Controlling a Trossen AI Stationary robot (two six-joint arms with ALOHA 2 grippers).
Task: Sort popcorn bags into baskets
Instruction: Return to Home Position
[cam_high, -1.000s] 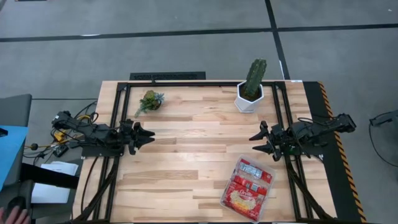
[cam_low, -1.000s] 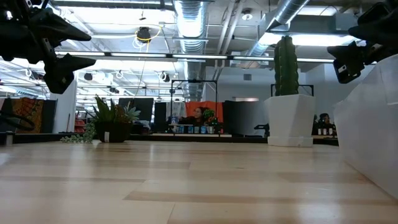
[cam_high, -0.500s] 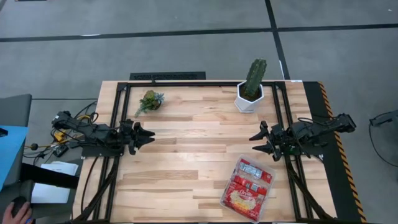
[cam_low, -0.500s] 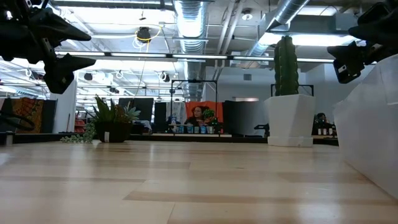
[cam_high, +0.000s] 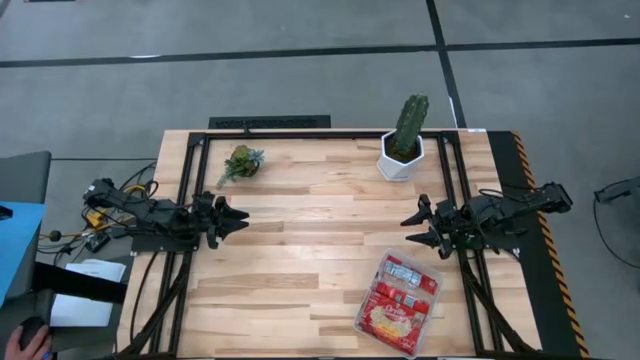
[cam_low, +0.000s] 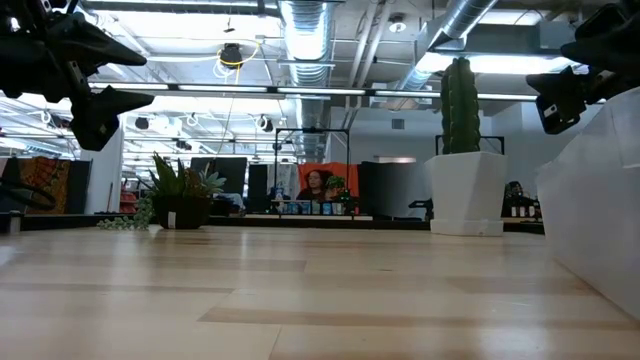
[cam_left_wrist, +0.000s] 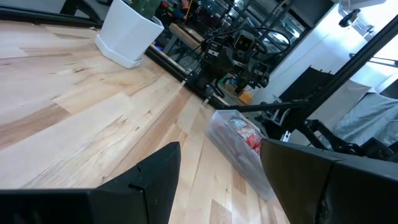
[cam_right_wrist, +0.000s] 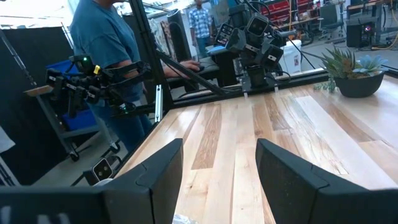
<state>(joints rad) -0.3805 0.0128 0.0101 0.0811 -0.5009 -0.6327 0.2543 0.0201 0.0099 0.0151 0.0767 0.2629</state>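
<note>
High view: both arms lie stretched low at the side edges of the surface (cam_high: 300, 270), pointing inward. The left gripper (cam_high: 240, 220) hangs above the left edge with its fingers apart. The right gripper (cam_high: 408, 230) hangs above the right edge, fingers likewise apart. The bags (cam_high: 395, 305) lie heaped in the tray (cam_high: 366, 300) at the picture's lower right, near the right gripper. Only the right wrist view shows a person (cam_right_wrist: 106, 43) in a blue shirt beside the surface. The low view shows the tray only as a cloudy wall.

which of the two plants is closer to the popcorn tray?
The cactus in the white pot, on the same side as the clear tray; the small leafy plant stands by the left tool.
</note>
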